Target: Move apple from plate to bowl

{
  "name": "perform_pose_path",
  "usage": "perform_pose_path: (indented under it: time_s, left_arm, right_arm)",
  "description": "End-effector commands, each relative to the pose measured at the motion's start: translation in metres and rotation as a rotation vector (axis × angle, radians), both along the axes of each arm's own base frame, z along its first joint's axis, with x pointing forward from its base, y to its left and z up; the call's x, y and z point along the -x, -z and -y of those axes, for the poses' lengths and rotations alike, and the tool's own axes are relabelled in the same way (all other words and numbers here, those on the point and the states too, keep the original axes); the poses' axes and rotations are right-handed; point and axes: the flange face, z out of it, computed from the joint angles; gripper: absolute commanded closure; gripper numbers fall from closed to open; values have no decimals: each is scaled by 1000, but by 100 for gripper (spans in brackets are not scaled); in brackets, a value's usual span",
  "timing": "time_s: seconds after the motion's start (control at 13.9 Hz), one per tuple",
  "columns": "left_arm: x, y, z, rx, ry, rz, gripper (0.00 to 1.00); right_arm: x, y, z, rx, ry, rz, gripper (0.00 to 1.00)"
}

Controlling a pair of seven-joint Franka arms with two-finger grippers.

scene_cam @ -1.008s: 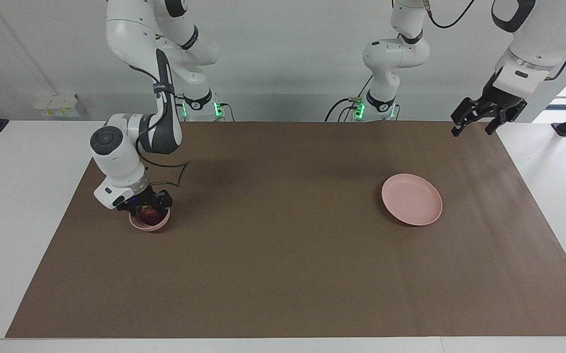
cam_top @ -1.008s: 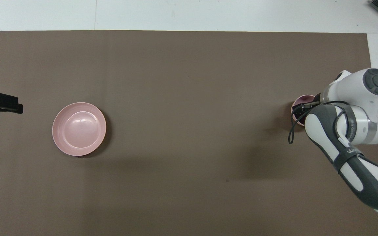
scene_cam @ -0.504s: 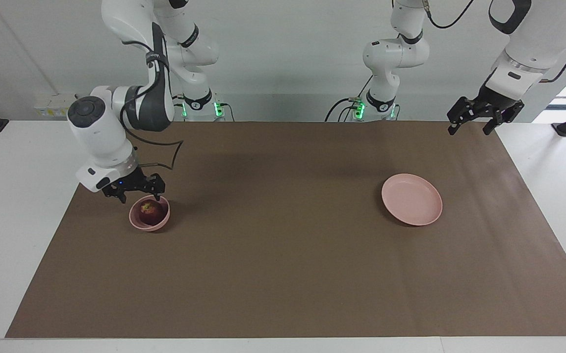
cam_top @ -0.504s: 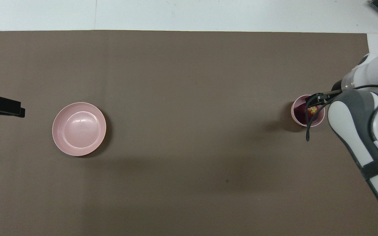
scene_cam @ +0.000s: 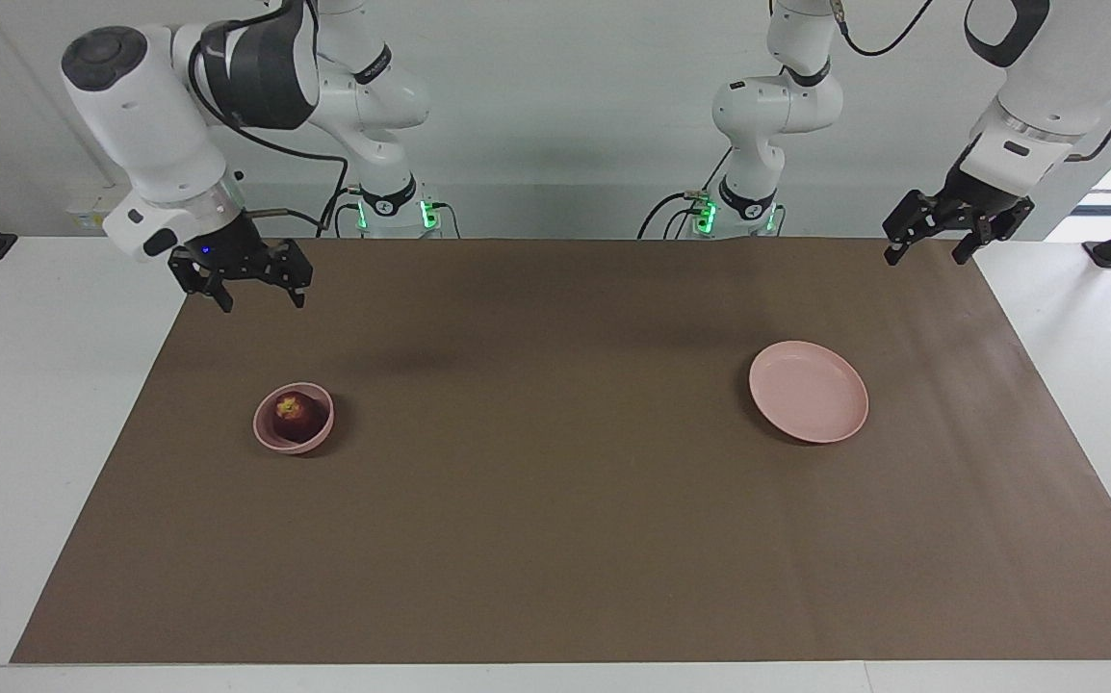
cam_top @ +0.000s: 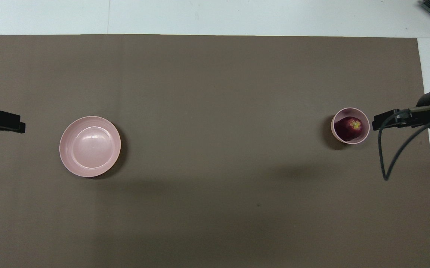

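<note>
From the facing view, the apple (scene_cam: pixel 292 411) sat in the bowl (scene_cam: pixel 271 438) toward the right arm's end, the plate (scene_cam: pixel 809 392) bare; the right gripper (scene_cam: pixel 251 289) hung over the mat with jaws apart and empty — the left gripper (scene_cam: pixel 932 243) waited, likewise spread. From overhead, the fruit showed dark red with a yellowish stem patch — transfer judged complete, only retreat remaining.

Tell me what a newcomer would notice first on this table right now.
The dark red apple sitting in the small pink bowl toward the right arm's end of the brown mat. Next, the bare pink plate toward the left arm's end. Both end effectors hang open in the air, the right end effector and the left end effector, each holding nothing.
</note>
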Motion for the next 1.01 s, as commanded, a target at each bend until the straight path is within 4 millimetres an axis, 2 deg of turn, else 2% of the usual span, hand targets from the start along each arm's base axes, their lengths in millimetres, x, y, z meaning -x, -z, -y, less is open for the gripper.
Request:
perform_pose_path:
  time_s: [0.0, 0.14, 0.22, 0.36, 0.5, 0.94]
  left_arm:
    - [3, -3, -2, -17, 11, -7, 0]
    - [3, -3, -3, -17, 9, -7, 0]
    - [3, -3, -3, -17, 9, -7, 0]
    - [3, -2, -2, -17, 11, -9, 0]
    - [3, -3, -3, -17, 9, -7, 0]
    - [3, -3, -3, -17, 9, -7, 0]
  right_arm:
    - [6, -51, 0, -18, 22, -5, 0]
    - [18, -68, 2, -14, 22, -25, 0]
    - [30, -87, 1, 3, 17, 7, 0]
    - [46, -81, 0, 10, 12, -5, 0]
    - [53, -74, -1, 9, 13, -15, 0]
    - [47, -66, -3, 17, 6, 23, 0]
